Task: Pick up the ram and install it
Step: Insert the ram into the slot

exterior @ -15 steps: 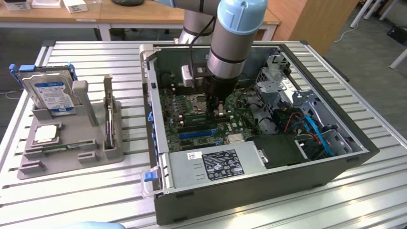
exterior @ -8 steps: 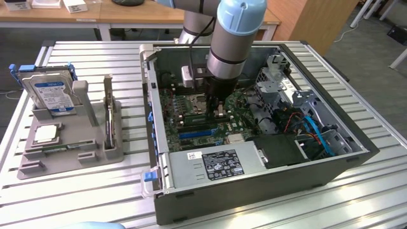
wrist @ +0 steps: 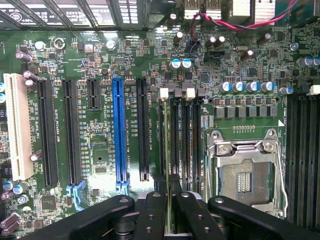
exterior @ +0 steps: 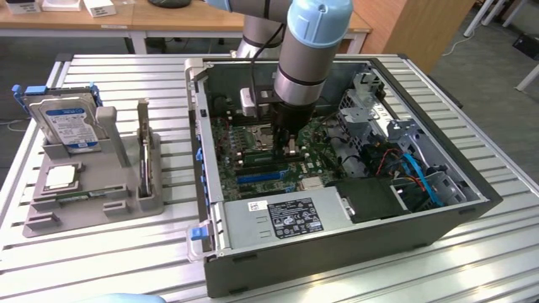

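My gripper (exterior: 291, 146) reaches down inside the open computer case (exterior: 337, 252), just over the motherboard (exterior: 252, 170). In the wrist view the gripper (wrist: 169, 210) is shut on the ram (wrist: 166, 150), a thin green stick seen edge-on. The stick runs along the black memory slots (wrist: 182, 145) with white end clips, beside the processor socket (wrist: 245, 175). It stands upright and in line with the outermost slot. Whether it touches the slot I cannot tell.
A grey holder (exterior: 93, 189) on the exterior view's left carries a blue-labelled hard drive (exterior: 67, 123) and a silver processor chip (exterior: 60, 178). Inside the case are the power supply (exterior: 282, 218), drive cages and cables (exterior: 404, 164). Blue (wrist: 119, 130) and white (wrist: 15, 125) expansion slots lie nearby.
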{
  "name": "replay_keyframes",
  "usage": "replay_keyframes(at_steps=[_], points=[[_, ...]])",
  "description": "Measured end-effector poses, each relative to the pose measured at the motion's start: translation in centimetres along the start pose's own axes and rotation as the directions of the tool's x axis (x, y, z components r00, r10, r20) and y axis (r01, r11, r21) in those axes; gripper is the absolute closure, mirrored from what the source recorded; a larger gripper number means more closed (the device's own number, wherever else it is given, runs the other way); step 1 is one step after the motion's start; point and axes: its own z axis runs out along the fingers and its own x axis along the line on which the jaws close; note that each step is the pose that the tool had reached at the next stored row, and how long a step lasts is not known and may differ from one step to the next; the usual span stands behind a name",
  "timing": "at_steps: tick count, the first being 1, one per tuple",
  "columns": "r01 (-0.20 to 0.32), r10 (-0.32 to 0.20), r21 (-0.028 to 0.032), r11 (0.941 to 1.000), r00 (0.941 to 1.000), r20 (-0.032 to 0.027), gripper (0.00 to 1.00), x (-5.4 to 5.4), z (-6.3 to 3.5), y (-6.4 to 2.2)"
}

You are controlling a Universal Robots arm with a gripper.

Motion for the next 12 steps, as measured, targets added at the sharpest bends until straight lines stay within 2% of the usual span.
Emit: replay_keyframes(at_steps=[9,10,11,12], points=[[0.000,0.000,0.0003,1.0000,1.0000,0.0004,0.87,0.00,0.01,-0.01],[0.000,0.000,0.0003,1.0000,1.0000,0.0003,0.85,0.00,0.01,-0.01],[0.000,0.000,0.0001,1.0000,1.0000,0.0003,0.80,0.00,0.01,-0.01],[0.000,0.000,0.0001,1.0000,1.0000,0.0003,0.80,0.00,0.01,0.00]])
